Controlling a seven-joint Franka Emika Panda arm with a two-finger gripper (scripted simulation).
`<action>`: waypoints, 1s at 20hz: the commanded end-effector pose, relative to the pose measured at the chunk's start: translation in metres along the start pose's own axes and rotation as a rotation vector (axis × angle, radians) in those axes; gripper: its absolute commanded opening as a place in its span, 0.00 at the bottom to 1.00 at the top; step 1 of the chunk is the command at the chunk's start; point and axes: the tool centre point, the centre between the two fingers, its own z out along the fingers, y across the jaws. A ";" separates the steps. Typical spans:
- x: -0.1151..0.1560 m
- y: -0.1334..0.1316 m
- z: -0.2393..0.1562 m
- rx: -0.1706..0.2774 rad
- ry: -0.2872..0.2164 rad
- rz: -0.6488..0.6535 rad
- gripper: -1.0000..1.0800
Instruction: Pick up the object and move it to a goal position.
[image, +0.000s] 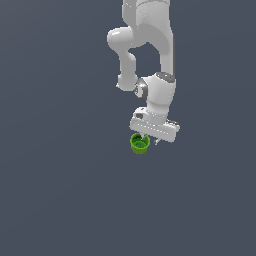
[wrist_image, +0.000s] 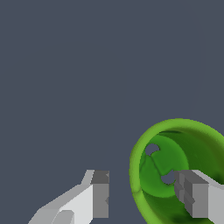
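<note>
Two grey-padded fingers (wrist_image: 100, 194) show nearest in the wrist view, spread wide: one stands outside the green cup (wrist_image: 175, 170), the other reaches down inside its round rim, so the cup's wall sits between them with a gap left, not clamped. Farther off, the exterior view shows the white gripper (image: 150, 138) pointing down over the cup (image: 139, 143) on the plain dark grey floor (image: 60, 200). No writing is legible anywhere.

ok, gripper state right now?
Gripper: open, one finger inside the small bright green cup, the other outside its rim; not clamped yet.
</note>
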 end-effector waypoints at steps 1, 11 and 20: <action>0.000 0.000 0.004 0.000 0.000 0.000 0.62; -0.001 0.001 0.027 0.001 0.001 0.003 0.62; -0.001 0.001 0.027 0.001 0.001 0.003 0.00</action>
